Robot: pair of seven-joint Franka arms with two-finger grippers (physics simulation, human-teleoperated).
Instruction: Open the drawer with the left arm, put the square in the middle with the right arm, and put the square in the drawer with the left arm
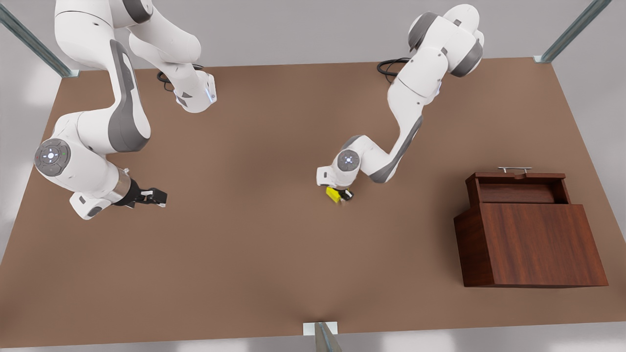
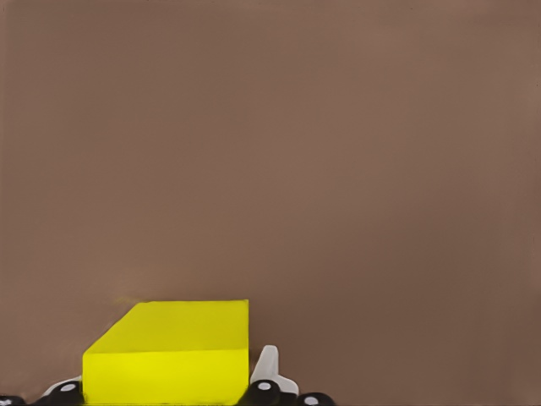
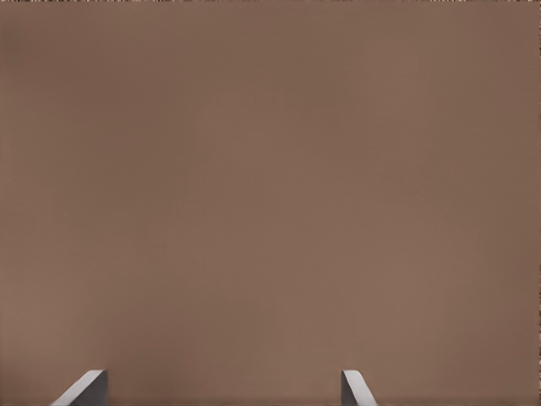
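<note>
The square point(image 1: 334, 194), a small yellow cube, is at the middle of the brown tabletop point(image 1: 254, 244). My left gripper point(image 1: 342, 195) is shut on it from above. In the left wrist view the square point(image 2: 169, 351) sits tight between the two fingertips point(image 2: 267, 382). The drawer point(image 1: 519, 191) stands pulled open from the far side of the wooden cabinet point(image 1: 533, 244) at the front view's right, with its silver handle point(image 1: 514, 169) on the far side. My right gripper point(image 1: 157, 197) waits open at the front view's left, high above bare table, its fingertips point(image 3: 84, 389) wide apart.
Metal frame posts stand at the back corners point(image 1: 543, 58) and at the middle of the front edge point(image 1: 320, 332). Black cables point(image 1: 391, 66) lie by the arm bases. Bare tabletop runs between the square and the cabinet.
</note>
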